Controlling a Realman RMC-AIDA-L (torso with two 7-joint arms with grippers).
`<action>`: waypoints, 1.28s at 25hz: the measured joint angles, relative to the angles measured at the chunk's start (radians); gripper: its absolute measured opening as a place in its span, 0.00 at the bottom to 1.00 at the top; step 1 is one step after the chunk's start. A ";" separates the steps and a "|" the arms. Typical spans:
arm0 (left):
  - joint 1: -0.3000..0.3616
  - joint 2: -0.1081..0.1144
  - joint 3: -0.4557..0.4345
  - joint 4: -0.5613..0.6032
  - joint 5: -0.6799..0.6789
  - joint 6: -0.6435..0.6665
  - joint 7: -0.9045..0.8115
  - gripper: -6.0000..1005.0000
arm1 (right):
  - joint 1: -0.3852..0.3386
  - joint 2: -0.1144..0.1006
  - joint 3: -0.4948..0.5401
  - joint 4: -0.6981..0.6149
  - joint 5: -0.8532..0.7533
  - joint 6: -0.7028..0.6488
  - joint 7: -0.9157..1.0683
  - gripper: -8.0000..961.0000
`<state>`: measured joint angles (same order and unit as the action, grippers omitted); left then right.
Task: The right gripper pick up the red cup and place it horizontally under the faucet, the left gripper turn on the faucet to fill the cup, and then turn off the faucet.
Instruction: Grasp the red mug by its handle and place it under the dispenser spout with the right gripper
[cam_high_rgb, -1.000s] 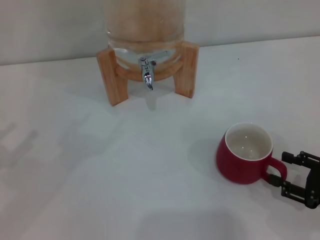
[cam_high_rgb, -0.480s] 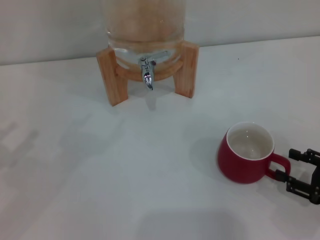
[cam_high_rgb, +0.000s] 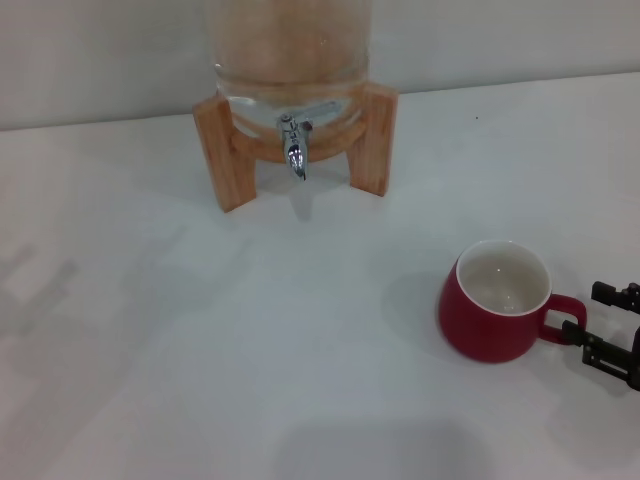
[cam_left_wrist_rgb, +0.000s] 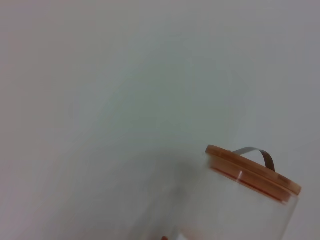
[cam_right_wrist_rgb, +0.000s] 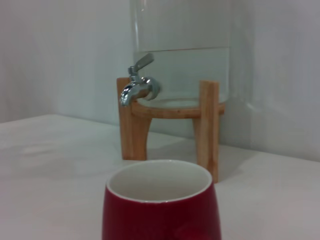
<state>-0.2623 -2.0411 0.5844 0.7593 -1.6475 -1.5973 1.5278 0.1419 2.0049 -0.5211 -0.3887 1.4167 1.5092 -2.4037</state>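
White and matte, the tabletop (cam_high_rgb: 200, 350) runs back to a pale wall, with soft grey shadows on it. Compared with a second ago, the right gripper (cam_high_rgb: 606, 327) has slid toward the right edge of the head view, so less of its black claw shows, and the red cup (cam_high_rgb: 497, 303) has shifted slightly the same way, its handle now pointing more squarely at the claw. The two slim fingers stand spread apart, one on each side of the handle's outer end, and whether they touch it I cannot tell. The cup stands upright on the table, well apart from the faucet (cam_high_rgb: 294, 143); it is squat and rounded, glossy red outside, smooth white inside, with a thick loop handle. In the right wrist view its white rim fills the foreground. The faucet is shiny chrome with a short lever and a down-pointing spout, fixed low on a clear glass jar (cam_right_wrist_rgb: 180, 55) that sits in a light wooden stand (cam_high_rgb: 372, 135) with flat square-cut legs. From the left wrist view only the jar's wooden lid (cam_left_wrist_rgb: 252, 171) with a thin metal bail shows; the left gripper is out of sight.
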 joint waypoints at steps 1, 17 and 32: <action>0.000 0.000 0.000 0.000 0.000 0.000 0.000 0.82 | 0.000 0.000 0.005 0.001 0.000 0.000 0.000 0.69; -0.009 0.001 0.000 0.000 -0.003 -0.001 0.000 0.82 | 0.034 0.002 0.068 0.088 -0.001 -0.015 -0.008 0.69; -0.011 0.001 -0.002 0.000 -0.003 0.007 0.000 0.82 | 0.030 0.003 0.095 0.102 0.013 -0.024 -0.011 0.69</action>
<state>-0.2730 -2.0397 0.5828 0.7593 -1.6505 -1.5907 1.5278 0.1717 2.0076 -0.4264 -0.2867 1.4302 1.4852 -2.4145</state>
